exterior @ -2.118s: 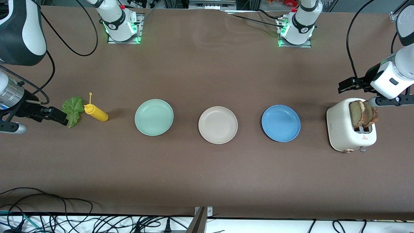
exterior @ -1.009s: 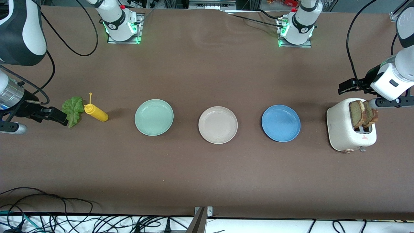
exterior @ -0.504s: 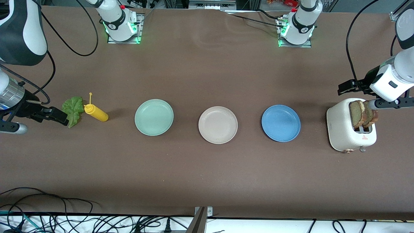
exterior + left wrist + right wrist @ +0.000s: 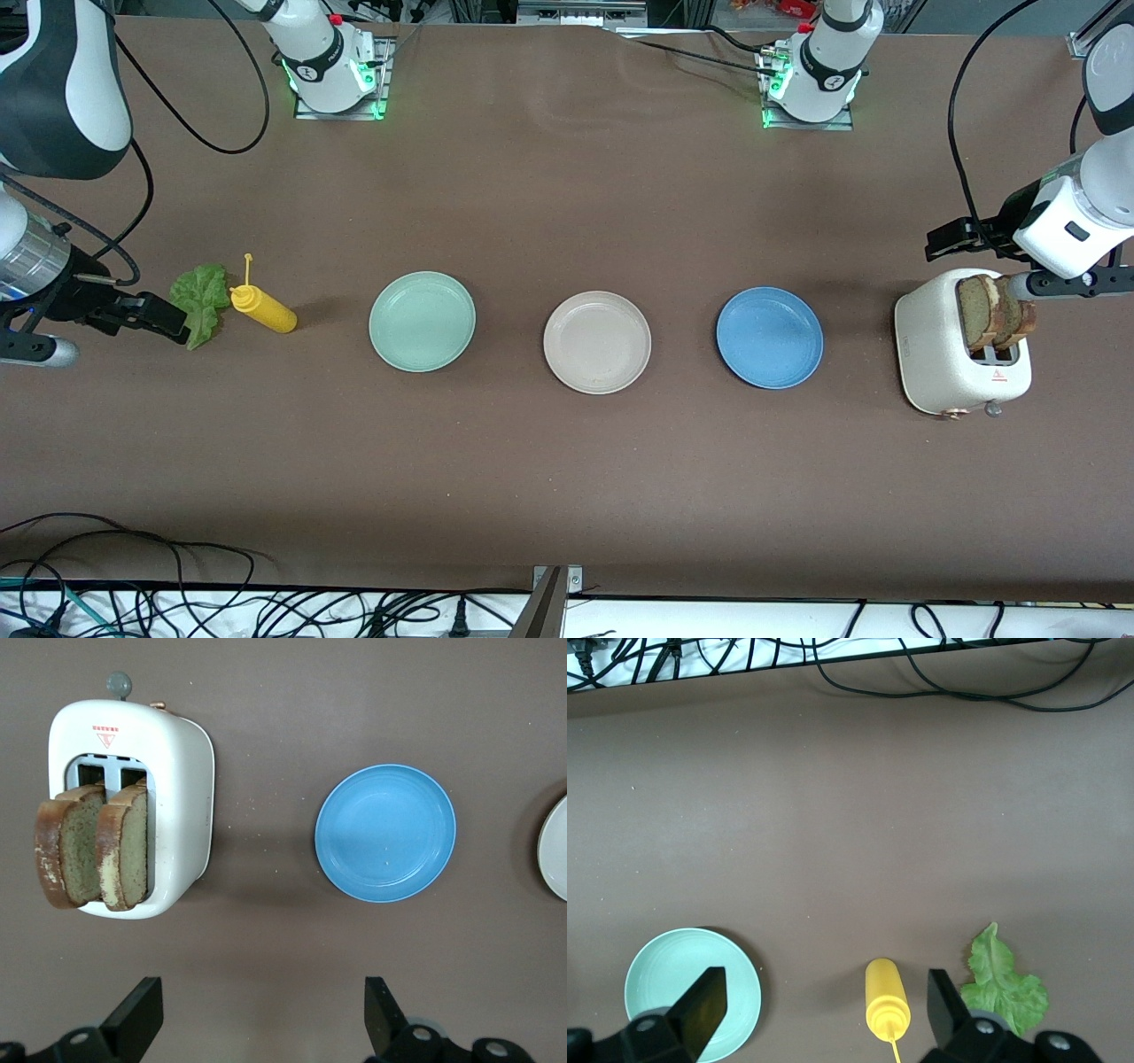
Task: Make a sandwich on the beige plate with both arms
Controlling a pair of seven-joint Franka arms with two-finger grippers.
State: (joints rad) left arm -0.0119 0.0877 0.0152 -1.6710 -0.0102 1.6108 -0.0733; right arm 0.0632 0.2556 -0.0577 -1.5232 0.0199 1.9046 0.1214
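Note:
The beige plate (image 4: 597, 342) lies bare between a mint-green plate (image 4: 422, 321) and a blue plate (image 4: 769, 337). Two bread slices (image 4: 992, 312) stand in a white toaster (image 4: 948, 359) at the left arm's end; they also show in the left wrist view (image 4: 93, 855). A green lettuce leaf (image 4: 202, 303) lies at the right arm's end. My left gripper (image 4: 955, 237) is open and empty over the table beside the toaster. My right gripper (image 4: 151, 317) is open and empty beside the lettuce. The wrist views show the left gripper (image 4: 263, 1023) and the right gripper (image 4: 824, 1005) open.
A yellow squeeze bottle (image 4: 262, 307) lies between the lettuce and the mint-green plate; the right wrist view shows the bottle (image 4: 886, 997), the lettuce (image 4: 1005, 988) and that plate (image 4: 669, 961). Cables (image 4: 177, 602) hang along the table edge nearest the front camera.
The left arm's wrist has drifted slightly over the toaster's end. The right arm has also drifted slightly; nothing else has moved.

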